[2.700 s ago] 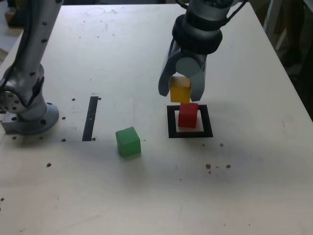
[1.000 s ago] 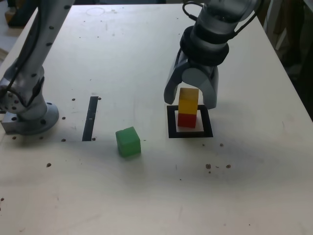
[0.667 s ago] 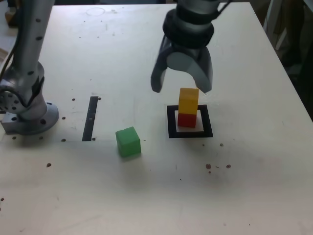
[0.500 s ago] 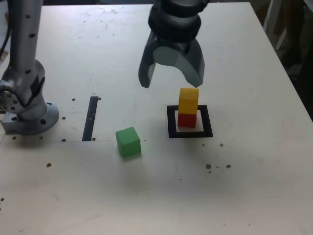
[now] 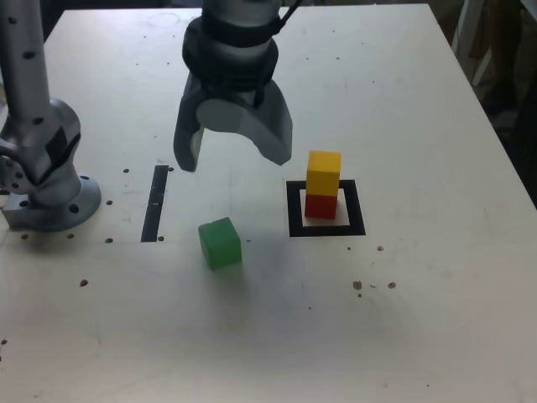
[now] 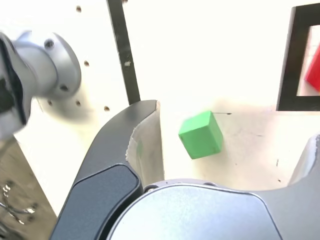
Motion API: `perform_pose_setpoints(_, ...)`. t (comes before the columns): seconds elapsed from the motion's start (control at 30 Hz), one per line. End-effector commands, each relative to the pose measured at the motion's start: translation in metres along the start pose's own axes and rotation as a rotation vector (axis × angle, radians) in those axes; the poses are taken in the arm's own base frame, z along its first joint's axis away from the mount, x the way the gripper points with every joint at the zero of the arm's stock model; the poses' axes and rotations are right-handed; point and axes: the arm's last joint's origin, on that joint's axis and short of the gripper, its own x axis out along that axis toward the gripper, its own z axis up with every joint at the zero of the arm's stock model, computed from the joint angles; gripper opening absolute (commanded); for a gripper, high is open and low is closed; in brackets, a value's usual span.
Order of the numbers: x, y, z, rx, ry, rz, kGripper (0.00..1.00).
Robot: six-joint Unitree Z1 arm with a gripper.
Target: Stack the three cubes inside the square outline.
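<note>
Green block (image 5: 221, 244) sits on the table below the claw (image 5: 234, 165), whose jaws stand wide apart with nothing between them. Beyond the claw toward the exterior view's right, the yellow block (image 5: 323, 174) rests on the red block (image 5: 320, 206) inside the square (image 5: 356, 208). Fetching the last block seems the step in hand: the claw should line up with its turned sides, descend, then close.

green cube (image 5: 221, 243): open tabletop (image 5: 252, 336) around | yellow-red stack (image 5: 323, 185) blocks square outline (image 5: 356, 220)
</note>
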Motion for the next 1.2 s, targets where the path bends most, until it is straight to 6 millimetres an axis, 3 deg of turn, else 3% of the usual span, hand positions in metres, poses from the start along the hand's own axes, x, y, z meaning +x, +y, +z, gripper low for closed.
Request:
perform_pose_setpoints(0.0, 0.004, -0.003, -0.005, -0.025, 0.0, -0.012, 0.99)
perform_pose_setpoints(0.27, 0.021, -0.013, -0.014, -0.135, 0.045, -0.045, 0.99)
perform_pose_setpoints(0.73, 0.061, -0.023, -0.001, -0.181, 0.073, -0.137, 0.99)
perform_pose_setpoints(1.17, 0.074, -0.029, 0.012, -0.164, 0.101, -0.167, 0.92)
